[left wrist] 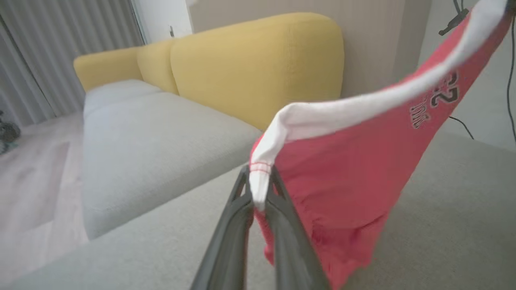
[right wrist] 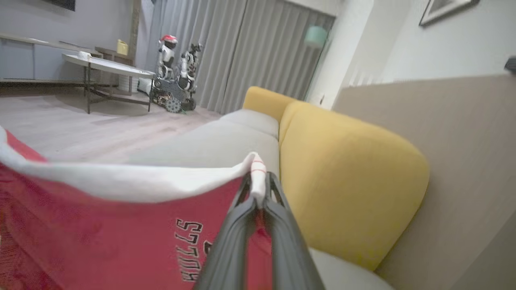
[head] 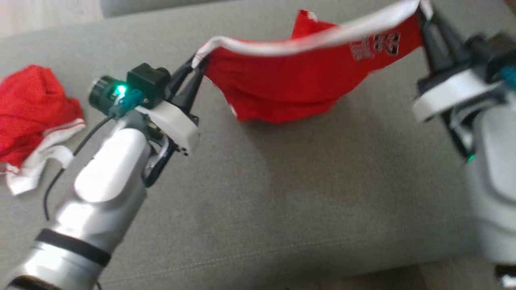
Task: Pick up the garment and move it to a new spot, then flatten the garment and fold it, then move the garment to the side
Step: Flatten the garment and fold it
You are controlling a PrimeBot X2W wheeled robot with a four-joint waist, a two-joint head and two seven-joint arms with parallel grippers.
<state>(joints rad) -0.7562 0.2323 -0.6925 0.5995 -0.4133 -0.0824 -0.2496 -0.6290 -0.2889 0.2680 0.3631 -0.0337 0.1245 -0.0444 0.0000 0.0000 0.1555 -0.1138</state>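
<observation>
The garment [head: 290, 76] is a pair of red shorts with a white side stripe and dark lettering. It hangs stretched between both grippers above the grey couch seat [head: 282, 193], its lower part hanging free. My left gripper [head: 196, 66] is shut on the side stripe's left end; in the left wrist view its gripper [left wrist: 259, 181] pinches the white band of the garment [left wrist: 342, 173]. My right gripper [head: 421, 16] is shut on the side stripe's other end, and the right wrist view shows its gripper [right wrist: 258, 185] clamping the white edge of the garment [right wrist: 100, 225].
A second crumpled red and white garment [head: 32, 121] lies at the far left of the seat. Yellow back cushions [left wrist: 250, 64] and a further grey seat [left wrist: 141, 137] lie beyond. A table [right wrist: 109, 68] and a small robot [right wrist: 173, 76] stand on the floor.
</observation>
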